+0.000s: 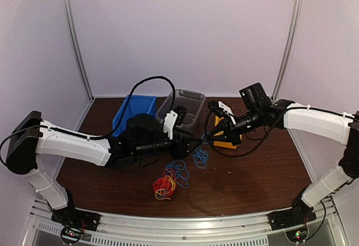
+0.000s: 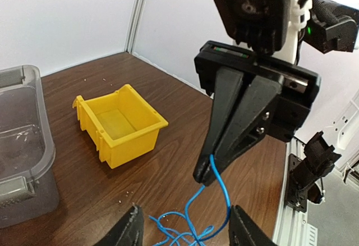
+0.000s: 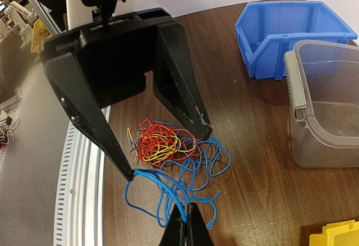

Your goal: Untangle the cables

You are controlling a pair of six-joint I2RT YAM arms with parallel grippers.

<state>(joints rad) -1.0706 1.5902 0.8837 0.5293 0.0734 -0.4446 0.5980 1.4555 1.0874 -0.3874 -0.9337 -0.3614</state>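
We clamp the right tool on a blue cable, seemingly to draw it from the cables; left tool gapes empty.

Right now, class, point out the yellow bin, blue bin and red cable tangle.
yellow bin (image 2: pixel 134 144), left wrist view, front wall
blue bin (image 3: pixel 280 41), right wrist view, inner wall
red cable tangle (image 3: pixel 157 142), right wrist view, middle

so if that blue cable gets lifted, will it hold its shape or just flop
Probably floppy: the blue cable hangs in loose loops below the right gripper, shut on it. Likely light, being so thin. It may drag the red and yellow tangle along, since blue loops overlap it.
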